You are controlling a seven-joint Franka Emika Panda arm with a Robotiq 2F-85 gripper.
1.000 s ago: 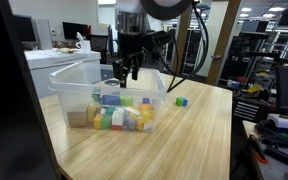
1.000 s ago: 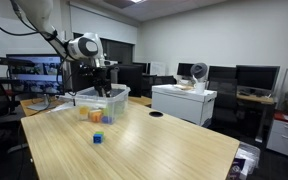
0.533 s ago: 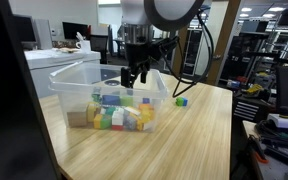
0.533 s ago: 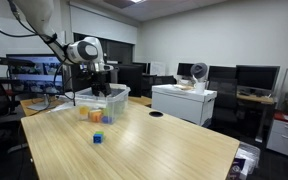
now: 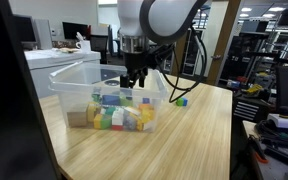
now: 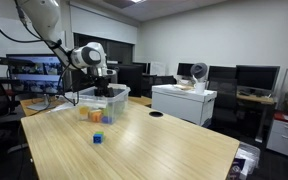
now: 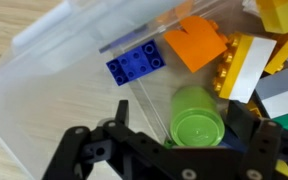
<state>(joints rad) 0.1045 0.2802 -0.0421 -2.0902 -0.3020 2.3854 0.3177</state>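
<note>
Gripper (image 5: 134, 78) hangs over the clear plastic bin (image 5: 74, 97) with its jaws spread wide and nothing between them. The wrist view confirms this: both fingers stand well apart at the bottom of the picture, clear of all parts.

**Position of the work piece.** The green round block (image 7: 197, 120) lies on the bin floor, between the two fingers and slightly toward the right one. An orange brick (image 7: 196, 45) and a yellow brick (image 7: 239, 65) lie just beside it. A blue flat brick (image 7: 136, 65) lies apart, nearer the bin wall. Whether the green block touches the yellow brick cannot be told.

**Recommended procedure (judgement).**
1. Centre the gripper (image 7: 169, 145) over the green block before any vertical travel; the present offset favours one finger.
2. Move straight along the vertical. The bin wall is near in the exterior view, and a sideways drift could catch the rim.
3. Align the fingers so that neither lands on the yellow brick.
4. Expect the round side to roll or slip under uneven contact, so both pads should meet it together.
5. Keep the jaws wide until the fingers are below the top of the block.

**Surroundings.** The bin stands on a wooden table (image 5: 189, 140); a loose green block (image 5: 181, 101) lies on the table outside the bin.
</note>
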